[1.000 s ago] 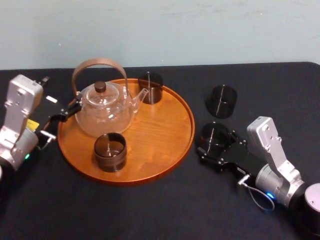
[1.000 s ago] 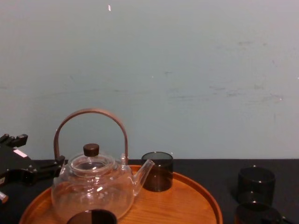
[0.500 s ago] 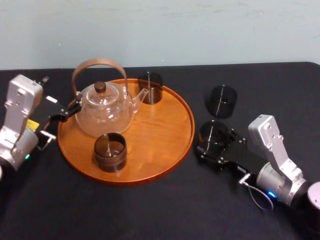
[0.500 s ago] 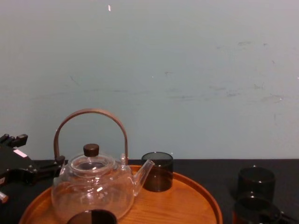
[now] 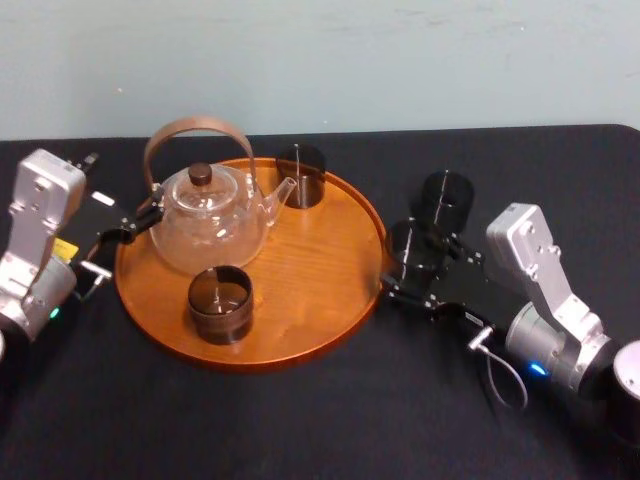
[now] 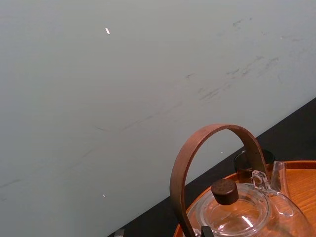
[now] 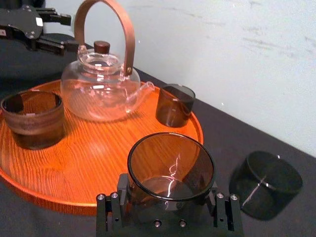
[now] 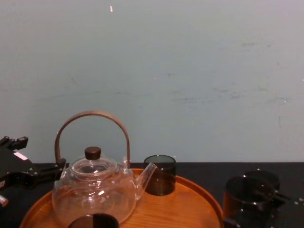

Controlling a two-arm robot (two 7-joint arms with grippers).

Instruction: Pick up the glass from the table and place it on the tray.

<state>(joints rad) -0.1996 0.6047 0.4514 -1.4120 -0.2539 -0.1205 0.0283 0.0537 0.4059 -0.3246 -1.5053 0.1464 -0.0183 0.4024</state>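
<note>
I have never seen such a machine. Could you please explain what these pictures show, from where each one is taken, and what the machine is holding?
This is a robot with two arms, each ending in a gripper, a two-fingered clamp. Cameras sit on its head (looking down), its chest (looking forward) and both wrists. On the black table stands a round wooden tray carrying a glass teapot, a near glass and a far glass. A loose glass stands on the table, right of the tray. The right gripper is shut on the held glass, just beside the tray's right rim. The left gripper is open, by the tray's left side.
</note>
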